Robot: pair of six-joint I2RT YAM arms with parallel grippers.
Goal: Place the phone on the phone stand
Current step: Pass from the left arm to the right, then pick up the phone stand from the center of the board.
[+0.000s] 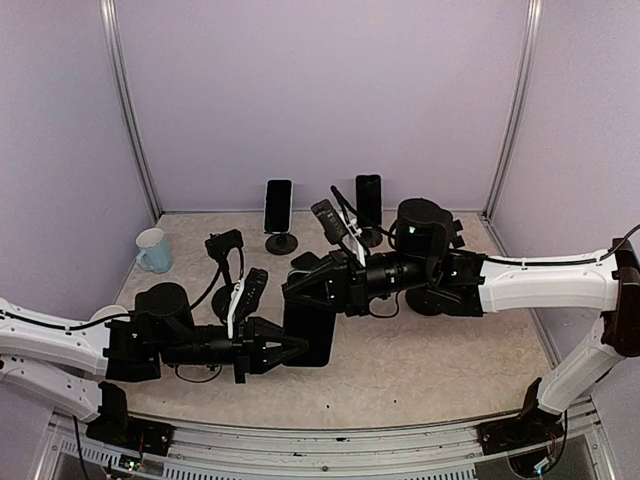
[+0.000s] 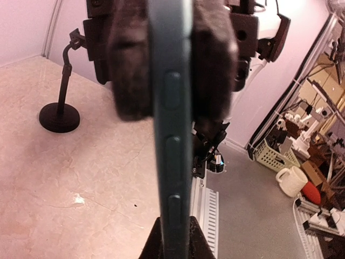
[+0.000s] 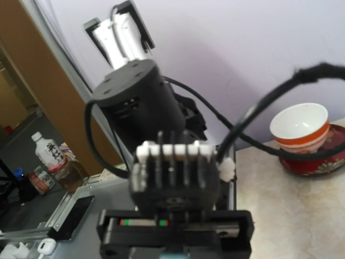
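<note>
Right gripper (image 1: 308, 298): pads clamping phone (image 1: 318, 330) at top;
Left gripper (image 1: 290, 350): fingers pinching its bottom;
Risk: both tugging, phone twisting free short of phone stand (image 1: 228, 245) at eleven o'clock

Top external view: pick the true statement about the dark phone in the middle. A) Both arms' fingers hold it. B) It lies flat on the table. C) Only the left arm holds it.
A: the left wrist view shows the dark blue-grey phone edge-on, clamped by the right arm's padded fingers above and the left arm's fingers below.
</note>
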